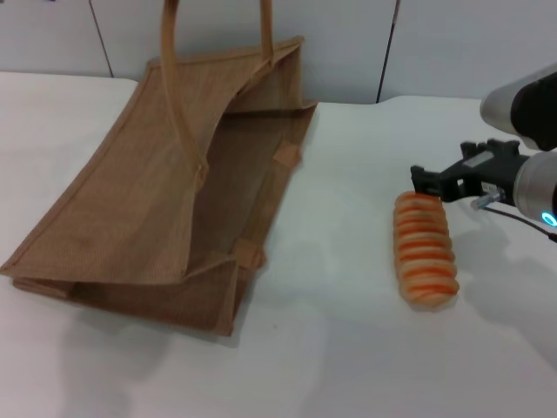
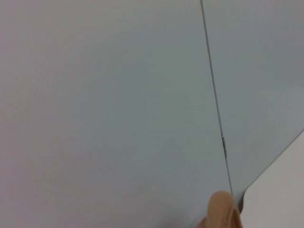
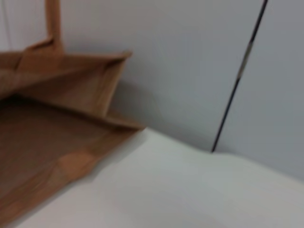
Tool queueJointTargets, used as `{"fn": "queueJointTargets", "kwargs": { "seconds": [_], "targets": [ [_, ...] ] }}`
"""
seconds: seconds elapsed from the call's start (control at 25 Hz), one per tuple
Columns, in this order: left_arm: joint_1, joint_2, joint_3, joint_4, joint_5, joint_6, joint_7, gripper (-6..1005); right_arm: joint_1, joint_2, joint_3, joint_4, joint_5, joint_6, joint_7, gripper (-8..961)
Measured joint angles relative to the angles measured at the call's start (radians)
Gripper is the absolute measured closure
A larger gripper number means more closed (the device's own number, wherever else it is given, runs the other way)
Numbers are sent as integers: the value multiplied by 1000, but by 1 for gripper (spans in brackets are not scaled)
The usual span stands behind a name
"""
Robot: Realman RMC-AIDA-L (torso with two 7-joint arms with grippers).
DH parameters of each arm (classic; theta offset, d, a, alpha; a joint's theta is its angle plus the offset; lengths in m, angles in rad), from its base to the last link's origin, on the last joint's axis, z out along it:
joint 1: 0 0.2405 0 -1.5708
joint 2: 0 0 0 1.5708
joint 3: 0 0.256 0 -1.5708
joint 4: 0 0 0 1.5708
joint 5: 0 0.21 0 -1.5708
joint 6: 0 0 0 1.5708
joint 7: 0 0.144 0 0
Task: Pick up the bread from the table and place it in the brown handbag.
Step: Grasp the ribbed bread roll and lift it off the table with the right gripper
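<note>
The bread (image 1: 425, 249), a tan loaf with orange grooves, lies on the white table (image 1: 339, 287) at the right. The brown handbag (image 1: 157, 209) lies tilted on its side at the left, with its open mouth facing the bread and its handles (image 1: 171, 78) standing up. My right gripper (image 1: 428, 181) hovers just above the loaf's far end, close to it. The right wrist view shows the bag's mouth (image 3: 52, 142) and bare table (image 3: 166, 190), not the bread. The left wrist view shows wall, a corner of the white table and a tip of a tan handle (image 2: 221, 212). My left gripper is out of view.
A grey panelled wall (image 1: 435, 43) runs behind the table. White tabletop lies between the bag's mouth and the loaf, and in front of both.
</note>
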Motion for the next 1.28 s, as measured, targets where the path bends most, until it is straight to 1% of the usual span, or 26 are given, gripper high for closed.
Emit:
{"fn": "queueJointTargets", "kwargs": {
  "seconds": [0.08,0.2,0.24,0.28,0.32,0.36,0.48,0.56,0.76,1.08,1.28],
  "targets": [
    [-1,0,0,8,12,-11,-3,876,0,3,31,-18,73,60,-59,157],
    [-2,1,-1,19,23,-22,-7,876,1,17,79,-45,166,145,-128,157],
    [-2,1,-2,23,28,-26,-8,876,1,24,88,-48,181,167,-141,157],
    [-2,0,-2,29,38,-32,-8,876,6,38,95,-45,177,203,-146,157],
    [-4,0,-1,31,40,-33,-8,876,6,38,95,-45,177,203,-146,156],
    [-5,0,0,32,41,-33,-8,876,12,43,95,-41,172,223,-145,156],
    [-10,0,3,33,42,-33,-9,876,34,45,101,-24,176,285,-118,156],
    [-12,1,7,33,56,-34,-12,876,45,46,101,-8,178,300,-97,156],
    [-20,0,20,33,99,-35,-27,876,74,48,104,39,203,310,-75,154],
    [-29,-1,26,32,113,-36,-31,876,99,49,108,76,213,322,-73,152],
    [-36,0,42,32,117,-36,-35,876,114,48,107,104,215,335,-63,126]
  ]
}}
